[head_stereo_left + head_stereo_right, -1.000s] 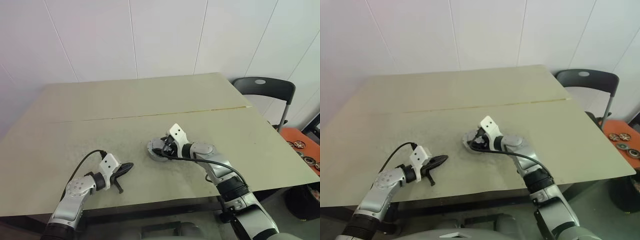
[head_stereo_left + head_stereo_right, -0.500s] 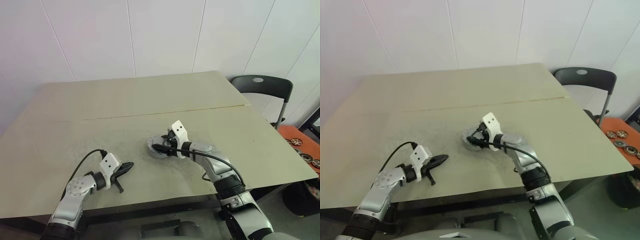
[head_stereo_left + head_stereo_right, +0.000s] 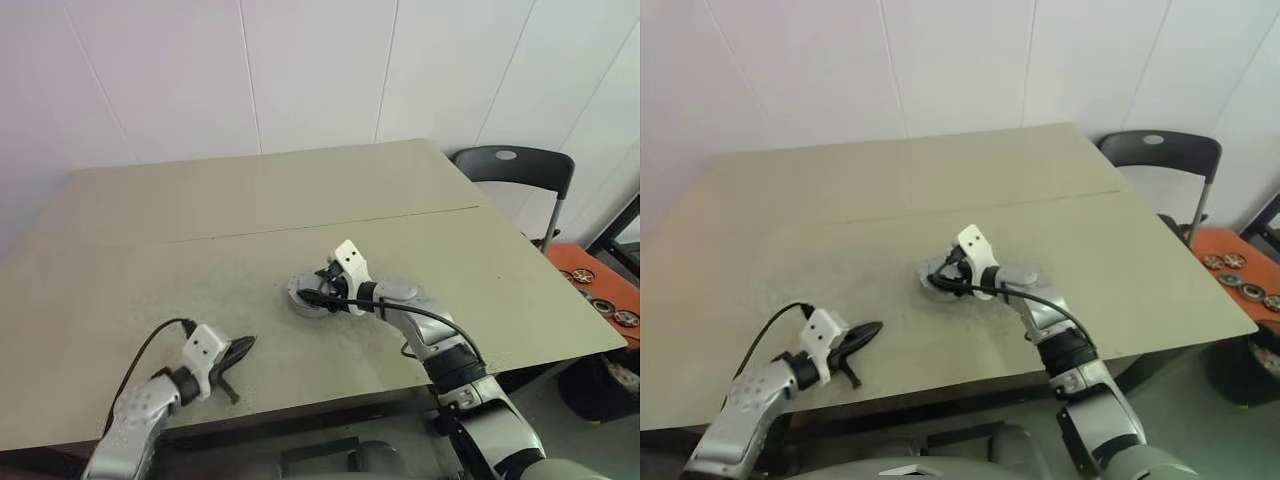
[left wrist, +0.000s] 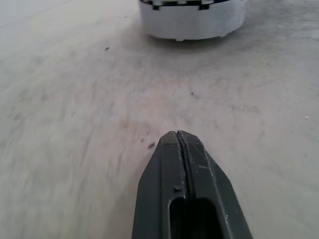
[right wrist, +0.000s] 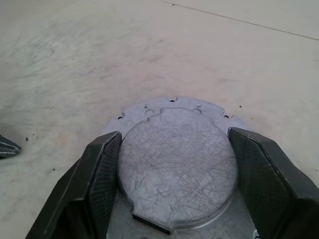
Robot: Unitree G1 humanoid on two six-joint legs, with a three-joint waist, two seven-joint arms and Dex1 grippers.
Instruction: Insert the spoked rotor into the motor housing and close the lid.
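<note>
The motor housing (image 3: 300, 300) is a low silvery cylinder near the middle of the table, also in the left wrist view (image 4: 192, 20). The lid (image 5: 177, 164), a round scratched silvery disc, lies flat on top of it. My right gripper (image 3: 318, 292) reaches over the housing from the right, and its two black fingers (image 5: 102, 169) press against opposite sides of the lid. My left gripper (image 3: 240, 347) lies low near the table's front left, shut and empty, pointing toward the housing (image 4: 177, 137). The spoked rotor is hidden.
The beige table (image 3: 200, 200) has a seam (image 3: 330, 222) running across it behind the housing. A black chair (image 3: 510, 165) stands off the right side. An orange tray (image 3: 600, 295) with several metal discs sits lower at the far right.
My left gripper has barely moved, still shut. The right gripper has stayed at the lid. The camera view has shifted a little.
</note>
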